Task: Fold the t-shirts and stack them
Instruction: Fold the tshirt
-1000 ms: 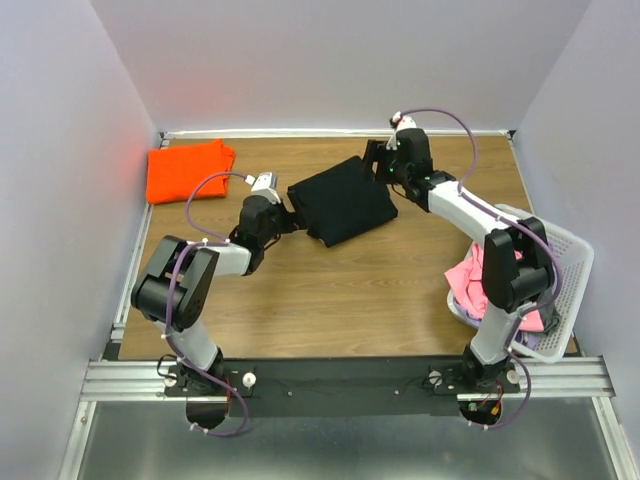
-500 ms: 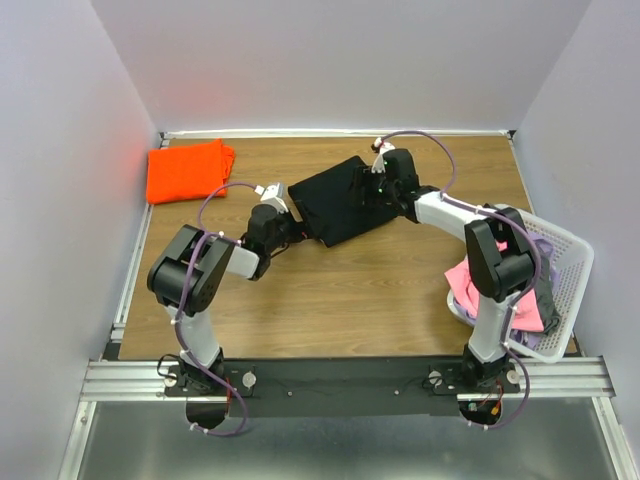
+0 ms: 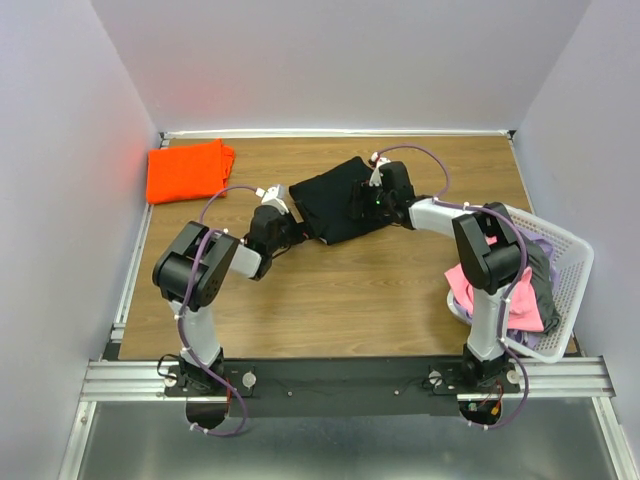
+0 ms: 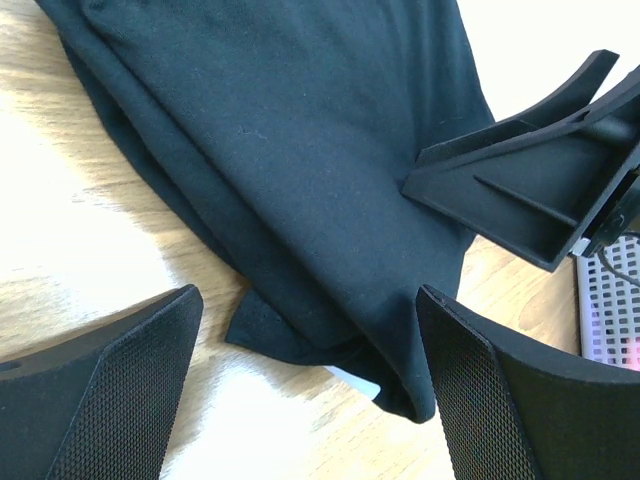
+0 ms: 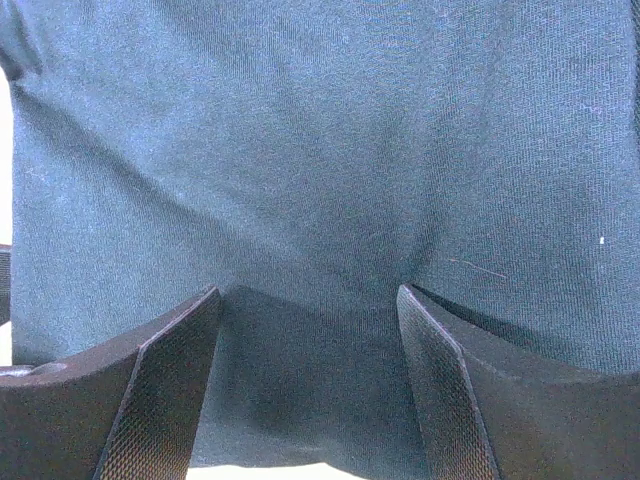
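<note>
The folded black t-shirt (image 3: 335, 200) lies mid-table. Its near left corner (image 4: 330, 330) sits between my left gripper's (image 4: 308, 295) open fingers, which are low over the table, the right one against the cloth. My right gripper (image 5: 308, 290) is open, both fingertips pressed down onto the flat black cloth (image 5: 320, 150), which fills that view. In the top view the right gripper (image 3: 358, 200) is over the shirt's middle and the left gripper (image 3: 288, 228) is at its left edge. A folded orange t-shirt (image 3: 187, 170) lies at the far left corner.
A white lattice basket (image 3: 575, 250) stands at the right edge with a pink shirt (image 3: 470, 285) and darker cloth in it. One of the right gripper's fingers (image 4: 530, 190) shows in the left wrist view. Walls close off the table on three sides.
My right gripper has moved from the shirt's far edge to over its middle and come down onto the cloth. The left arm has edged closer to the shirt's near left corner.
</note>
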Robot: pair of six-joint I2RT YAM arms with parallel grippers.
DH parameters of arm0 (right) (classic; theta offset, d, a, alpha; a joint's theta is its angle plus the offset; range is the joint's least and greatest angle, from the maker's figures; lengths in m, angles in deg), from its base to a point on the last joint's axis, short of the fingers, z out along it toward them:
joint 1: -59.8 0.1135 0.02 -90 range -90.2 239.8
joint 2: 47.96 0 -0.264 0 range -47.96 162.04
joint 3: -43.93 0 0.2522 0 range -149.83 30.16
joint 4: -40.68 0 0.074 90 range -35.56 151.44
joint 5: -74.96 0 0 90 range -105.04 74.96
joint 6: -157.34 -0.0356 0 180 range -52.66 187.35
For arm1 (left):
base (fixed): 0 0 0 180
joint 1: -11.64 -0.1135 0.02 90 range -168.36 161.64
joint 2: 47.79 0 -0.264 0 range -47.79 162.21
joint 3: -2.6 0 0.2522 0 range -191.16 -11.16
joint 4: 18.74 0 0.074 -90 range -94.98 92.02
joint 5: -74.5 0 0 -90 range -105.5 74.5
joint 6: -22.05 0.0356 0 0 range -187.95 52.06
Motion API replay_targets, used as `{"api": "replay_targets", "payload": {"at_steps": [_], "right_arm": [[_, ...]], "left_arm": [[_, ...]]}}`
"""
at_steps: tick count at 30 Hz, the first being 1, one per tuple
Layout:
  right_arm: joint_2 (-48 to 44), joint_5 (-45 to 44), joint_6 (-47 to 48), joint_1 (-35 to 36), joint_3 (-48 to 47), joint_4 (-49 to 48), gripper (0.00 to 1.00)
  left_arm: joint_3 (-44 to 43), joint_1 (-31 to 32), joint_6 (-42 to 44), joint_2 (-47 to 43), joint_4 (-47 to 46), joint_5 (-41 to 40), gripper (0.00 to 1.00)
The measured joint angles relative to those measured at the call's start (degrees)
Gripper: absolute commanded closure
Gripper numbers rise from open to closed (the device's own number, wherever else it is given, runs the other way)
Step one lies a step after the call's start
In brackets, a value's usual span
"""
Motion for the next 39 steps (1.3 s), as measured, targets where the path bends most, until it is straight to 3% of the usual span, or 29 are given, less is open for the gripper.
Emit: {"api": "replay_targets", "payload": {"at_steps": [15, 18, 19, 21, 22, 31, 39], "right_arm": [[-0.04, -0.20, 0.04, 1.25, 1.66, -3.02, 0.24], [-0.20, -0.26, 0.07, 1.40, 2.14, -3.69, 0.24], [-0.24, -0.26, 0.07, 1.42, 2.36, -3.93, 0.24], [-0.35, -0.26, 0.07, 1.46, 2.64, -4.26, 0.24], [-0.44, -0.26, 0.09, 1.49, 2.78, -4.42, 0.24], [-1.36, -0.17, 0.13, 2.05, 4.07, -4.70, 0.24], [-4.57, 0.00, 0.35, 2.27, 6.97, -3.58, 0.21]], "left_arm": [[-4.94, 2.08, -0.59, 1.29, 5.62, -0.52, 0.05], [-6.47, 2.27, -0.61, 1.79, 7.10, -0.81, 0.14], [-6.82, 2.27, -0.61, 1.97, 7.52, -0.94, 0.24], [-7.34, 2.32, -0.87, 2.23, 8.28, -1.25, 0.36], [-7.67, 2.32, -0.63, 2.32, 8.96, -1.57, 0.47], [-9.38, 2.43, 0.22, 2.49, 12.87, -3.06, 1.00], [-11.89, 2.47, 4.50, 2.49, 17.73, -3.39, 1.00]]}}
